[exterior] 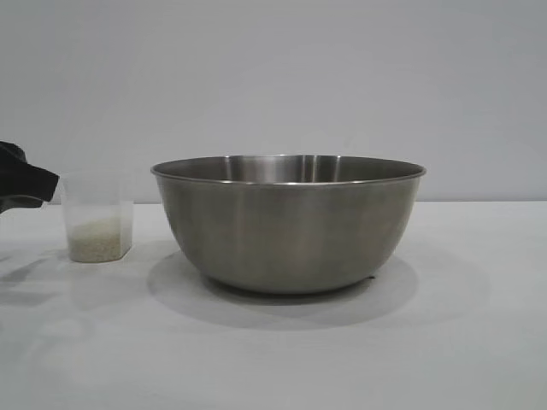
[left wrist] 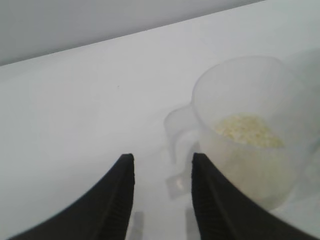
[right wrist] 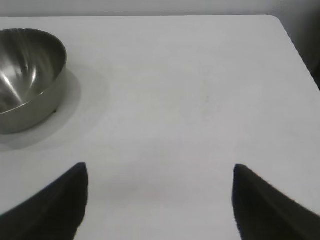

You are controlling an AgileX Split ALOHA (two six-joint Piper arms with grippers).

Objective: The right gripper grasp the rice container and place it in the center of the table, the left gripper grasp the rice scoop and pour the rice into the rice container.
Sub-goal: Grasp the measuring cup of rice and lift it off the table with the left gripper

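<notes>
the left gripper point(left wrist: 162, 200) is half open, holding nothing. the scoop point(left wrist: 250, 135), rice point(left wrist: 247, 131) inside, stands on the table point(left wrist: 75, 115) just ahead, its handle point(left wrist: 179, 131) facing the gap between the fingers. the bowl point(exterior: 289, 220) sits mid-table; the right gripper point(right wrist: 160, 200) waits well apart, wide open.

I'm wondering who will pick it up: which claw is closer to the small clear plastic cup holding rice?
Left. The left gripper sits open right at the clear plastic cup's loop handle, not gripping it. The right gripper hangs open over bare white table, away from the cup.
</notes>
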